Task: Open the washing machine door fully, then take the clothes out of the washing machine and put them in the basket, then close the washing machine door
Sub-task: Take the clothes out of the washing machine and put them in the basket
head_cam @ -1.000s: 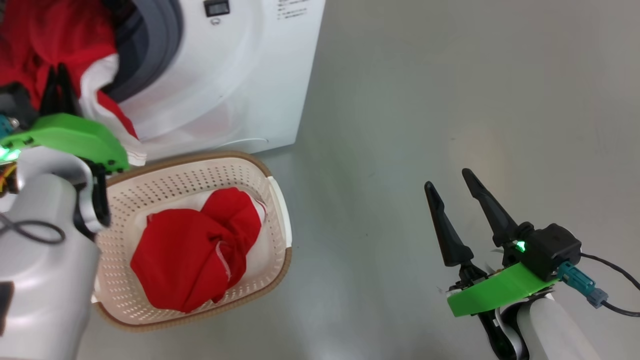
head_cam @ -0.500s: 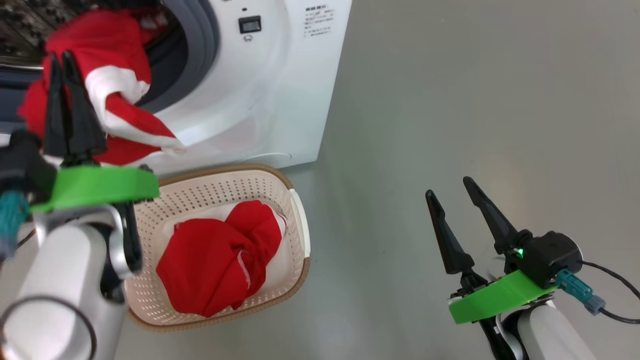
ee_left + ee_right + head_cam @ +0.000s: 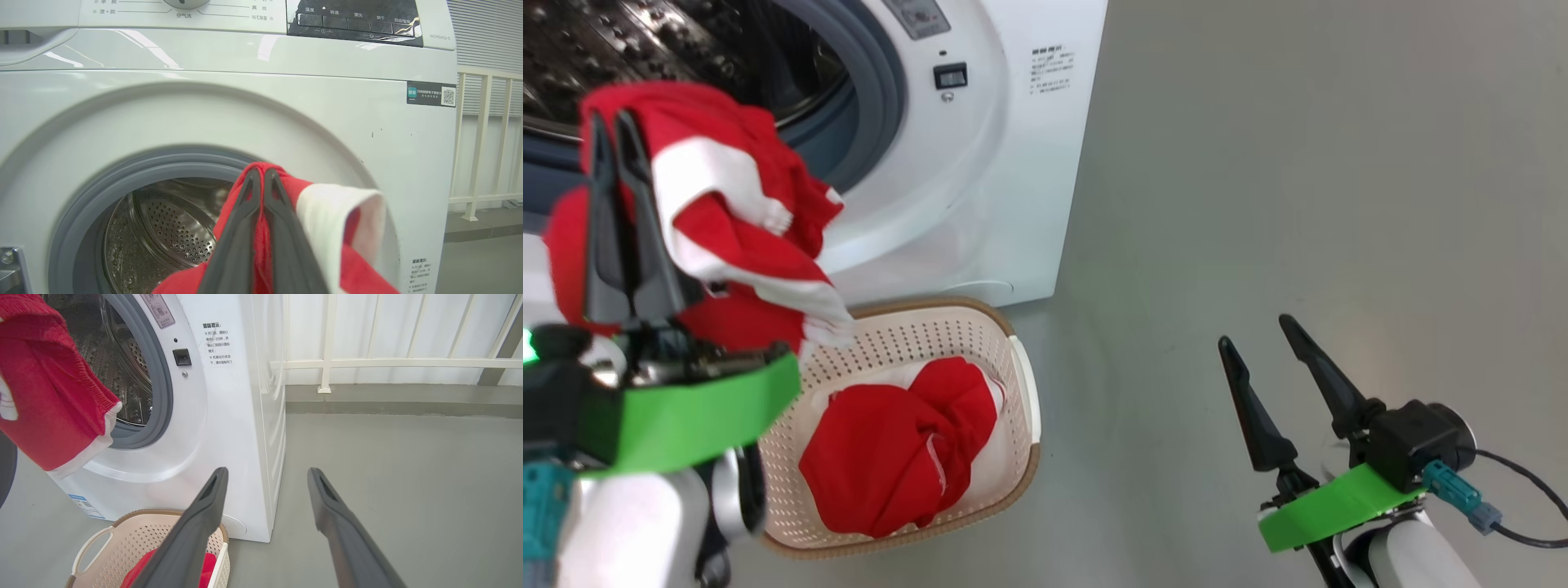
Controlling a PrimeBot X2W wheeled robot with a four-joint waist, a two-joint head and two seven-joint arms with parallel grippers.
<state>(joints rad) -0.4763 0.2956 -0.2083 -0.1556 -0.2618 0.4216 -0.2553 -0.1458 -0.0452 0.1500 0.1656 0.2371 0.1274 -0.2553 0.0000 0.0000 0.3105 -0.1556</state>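
Head view puts the task at its middle stage. The washing machine [image 3: 1013, 163] stands at 11 o'clock with its round opening uncovered, grey gasket [image 3: 882, 90] and steel drum [image 3: 645, 41] exposed, so the door-opening step reads as done. A dark curved edge [image 3: 6, 469] at 9 o'clock in the right wrist view may be the washing machine door, though I cannot tell for sure.

One red garment [image 3: 890, 457] already lies bunched in the basket [image 3: 907, 335], which sits on the floor at 6 o'clock, just in front of the machine's lower front. The left fingers [image 3: 605, 229] are pressed together, clamped on a second piece of the clothes [image 3: 727, 212], held outside the opening at 9 o'clock.

That held piece is bright red with a broad white band. It hangs limp in loose folds, and its lowest white corner dangles over the basket's far rim. In the left wrist view the cloth drapes to both sides of the closed fingers.

The right fingers [image 3: 1250, 400] stand spread apart and empty above bare floor at 4 o'clock, well apart from the basket.

By my judgement, what is left is to drop this piece in, check the drum, whose lower part is hidden by cloth, and close the door.
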